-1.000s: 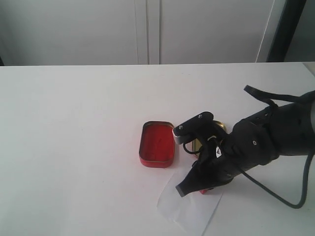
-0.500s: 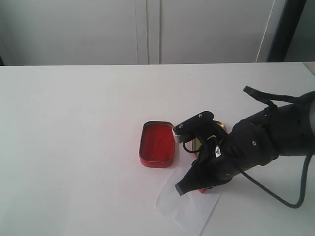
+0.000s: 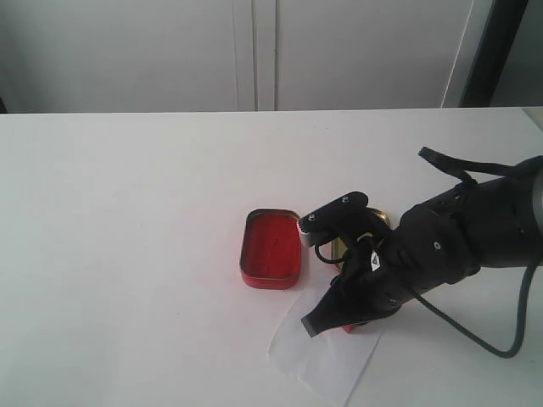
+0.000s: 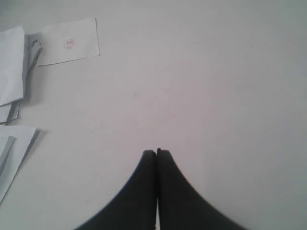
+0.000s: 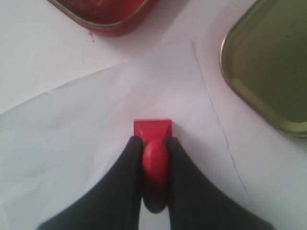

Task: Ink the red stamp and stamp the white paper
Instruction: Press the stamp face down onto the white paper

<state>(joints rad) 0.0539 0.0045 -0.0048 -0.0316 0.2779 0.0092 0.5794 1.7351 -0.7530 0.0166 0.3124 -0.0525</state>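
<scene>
1. Right claw [image 5: 154,140] [image 3: 333,321]: clamped shut on the knobbed handle of the red stamp, one black finger pressed against each side of the knob.
2. Red stamp [image 5: 152,127] [image 3: 350,330]: held upright, rectangular base set flat against the white paper. Showed only as a sliver of red under the arm in the exterior view.
3. White paper [image 5: 81,129] [image 3: 316,363]: lay flat on the table [image 3: 127,220], faintly creased, with uneven edges. Sat on the near side of both tins, partly covered by the right arm in the exterior view.
4. Red tin [image 3: 270,248] [image 5: 103,13]: shallow, open, red inside. Rested just beside one corner of the paper, apart from the stamp.
5. Gold tin [image 5: 268,62] [image 3: 384,220]: shallow, dull gold inside. Rested just beside the paper's edge, mostly hidden behind the right arm in the exterior view.
6. Left claw [image 4: 157,152]: closed tip to tip with nothing between, above bare tabletop.
7. Loose slip [image 4: 69,42]: white, with a small red imprint, seen in the left wrist view.
8. Stack of sheets [image 4: 10,62]: white, overlapping, just beside that slip.
9. Cabinet doors [image 3: 254,51]: pale, behind the table's far edge.
</scene>
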